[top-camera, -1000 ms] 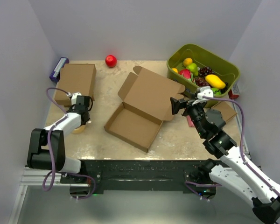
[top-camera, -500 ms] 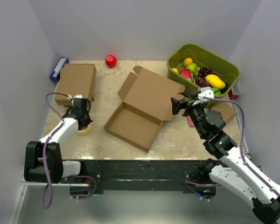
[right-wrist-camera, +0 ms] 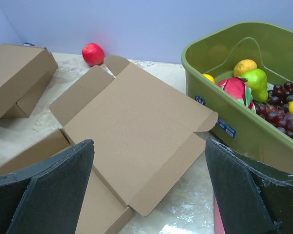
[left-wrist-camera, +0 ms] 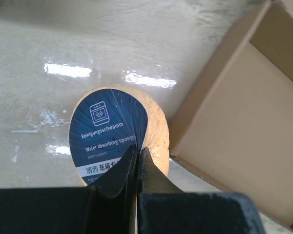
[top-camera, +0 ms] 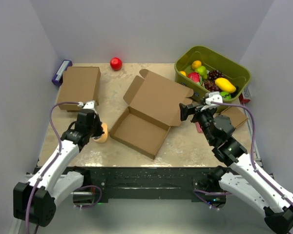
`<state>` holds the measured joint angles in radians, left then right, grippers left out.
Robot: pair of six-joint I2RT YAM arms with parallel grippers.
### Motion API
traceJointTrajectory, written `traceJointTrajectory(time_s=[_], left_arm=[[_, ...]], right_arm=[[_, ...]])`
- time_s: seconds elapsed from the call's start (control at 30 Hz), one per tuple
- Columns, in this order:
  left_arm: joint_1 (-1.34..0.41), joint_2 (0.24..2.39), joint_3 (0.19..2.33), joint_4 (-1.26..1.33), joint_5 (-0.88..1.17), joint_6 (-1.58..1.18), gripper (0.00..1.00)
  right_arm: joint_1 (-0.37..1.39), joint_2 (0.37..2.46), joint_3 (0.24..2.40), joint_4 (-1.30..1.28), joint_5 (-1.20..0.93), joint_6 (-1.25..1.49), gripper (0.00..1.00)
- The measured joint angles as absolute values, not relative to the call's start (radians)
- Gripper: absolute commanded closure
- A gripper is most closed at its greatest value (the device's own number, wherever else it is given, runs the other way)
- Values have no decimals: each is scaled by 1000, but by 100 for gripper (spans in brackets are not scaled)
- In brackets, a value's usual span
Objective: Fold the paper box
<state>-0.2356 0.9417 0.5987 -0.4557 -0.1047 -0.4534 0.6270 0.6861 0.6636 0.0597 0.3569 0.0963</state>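
The paper box (top-camera: 136, 129) lies open in the middle of the table, a shallow brown tray with its lid (top-camera: 158, 97) leaning back toward the far side. Its tray wall shows in the left wrist view (left-wrist-camera: 244, 112) and its lid in the right wrist view (right-wrist-camera: 132, 122). My left gripper (top-camera: 95, 127) (left-wrist-camera: 138, 156) is shut on a round tan sponge (top-camera: 102, 133) with a dark blue label (left-wrist-camera: 112, 126), just left of the tray. My right gripper (top-camera: 188, 111) (right-wrist-camera: 149, 144) hovers wide open beside the lid's right edge, with nothing between its fingers.
A closed brown box (top-camera: 79, 87) (right-wrist-camera: 14, 73) sits at the back left beside a purple object (top-camera: 62, 71). A red ball (top-camera: 116, 63) (right-wrist-camera: 93, 53) lies by the back wall. A green basket (top-camera: 212, 52) (right-wrist-camera: 224, 112) of fruit stands back right, with a small cardboard piece (top-camera: 236, 116) before it.
My left gripper closed, and the arm swung right toward the box tray, carrying the sponge with it. The right arm and the box have stayed put.
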Motion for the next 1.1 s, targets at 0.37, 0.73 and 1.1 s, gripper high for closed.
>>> traceJointTrajectory(time_s=[0.37,0.73,1.1], left_arm=[[-287,779,685,-454,-156,-369,100],[-763,1151,845,-307,-267,-257,100],[-821,1330,851,-274,-252,-187,100]], right_arm=[[627,732,693,2,349,144,3],[627,741,715,-119,351,230,4],[627,695,729,-213,375,281,5]])
